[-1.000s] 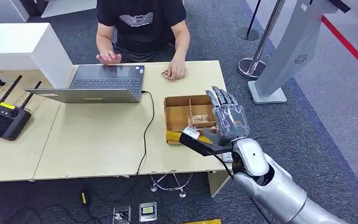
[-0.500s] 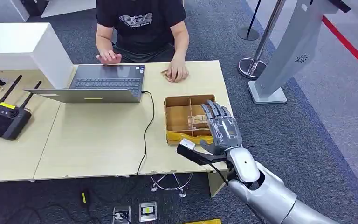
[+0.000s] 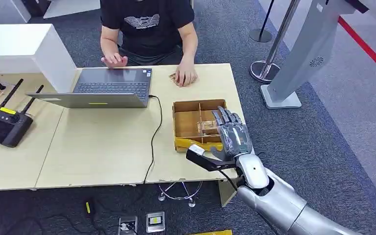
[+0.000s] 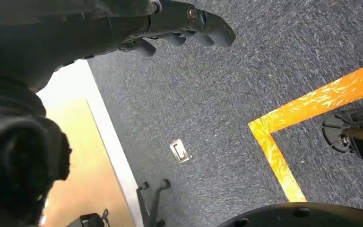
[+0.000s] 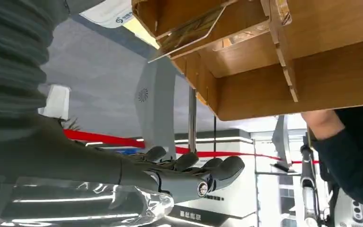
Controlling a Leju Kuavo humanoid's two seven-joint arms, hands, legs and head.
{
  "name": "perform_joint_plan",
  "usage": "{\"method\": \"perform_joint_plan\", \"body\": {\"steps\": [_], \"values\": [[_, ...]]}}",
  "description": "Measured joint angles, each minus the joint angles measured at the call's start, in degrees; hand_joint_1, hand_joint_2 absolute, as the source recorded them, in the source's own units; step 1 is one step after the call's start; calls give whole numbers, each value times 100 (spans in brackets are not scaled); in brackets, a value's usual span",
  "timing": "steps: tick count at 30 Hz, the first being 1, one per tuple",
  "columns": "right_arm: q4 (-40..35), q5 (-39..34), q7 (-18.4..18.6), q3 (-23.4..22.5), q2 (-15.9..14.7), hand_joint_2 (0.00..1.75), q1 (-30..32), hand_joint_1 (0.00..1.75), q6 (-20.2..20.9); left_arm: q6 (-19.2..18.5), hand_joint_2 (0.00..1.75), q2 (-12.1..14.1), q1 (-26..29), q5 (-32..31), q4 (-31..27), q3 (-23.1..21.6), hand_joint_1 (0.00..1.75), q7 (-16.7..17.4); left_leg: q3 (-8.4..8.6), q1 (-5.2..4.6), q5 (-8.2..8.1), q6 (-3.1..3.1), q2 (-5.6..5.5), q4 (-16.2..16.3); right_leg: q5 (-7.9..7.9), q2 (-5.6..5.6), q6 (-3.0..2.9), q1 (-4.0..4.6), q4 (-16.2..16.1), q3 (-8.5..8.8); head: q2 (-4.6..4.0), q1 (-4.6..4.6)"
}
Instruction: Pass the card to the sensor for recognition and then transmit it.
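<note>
Right hand [image 3: 232,134], head view: fingers [image 3: 225,117] extended and a little apart, holding nothing, back of the hand to the camera, over the right-hand edge of the divided cardboard box [image 3: 187,125]. The thumb [image 3: 203,159] projects to the left, apart from the fingers. In the right wrist view the same hand [image 5: 189,177] shows its fingertips [image 5: 231,165] apart and empty, with the box [image 5: 264,71] beyond them.

The card [image 3: 210,127], a clear, thin sheet, leans tilted in a middle compartment of the box, just left of the fingers and below them. In the right wrist view the card [image 5: 189,35] shows as a slanted pane against a divider, its long axis running roughly across the box. Judged from this, the coming move is a short reach down and to the left into that compartment.

The left hand [image 4: 179,23] hangs over the carpet, fingers extended and empty; the right hand is much nearer the card. A person [image 3: 147,24] sits across the table [image 3: 103,147] behind a laptop [image 3: 107,88].
</note>
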Motion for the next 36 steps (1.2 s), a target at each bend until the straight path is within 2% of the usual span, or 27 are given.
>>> {"method": "perform_joint_plan", "body": {"steps": [23, 36], "values": [[448, 87, -11, 0, 148, 175, -1, 0, -24, 0, 0, 0, 0, -155, 0, 0, 0, 42, 1, 0, 0, 0, 0, 0, 0, 0, 0, 0, 0, 0, 0, 0], [756, 190, -120, 0, 341, 175, 10, 0, -35, 0, 0, -2, 0, -140, 0, 0, 0, 70, 1, 0, 0, 0, 0, 0, 0, 0, 0, 0, 0, -1, 0, 0]]}}
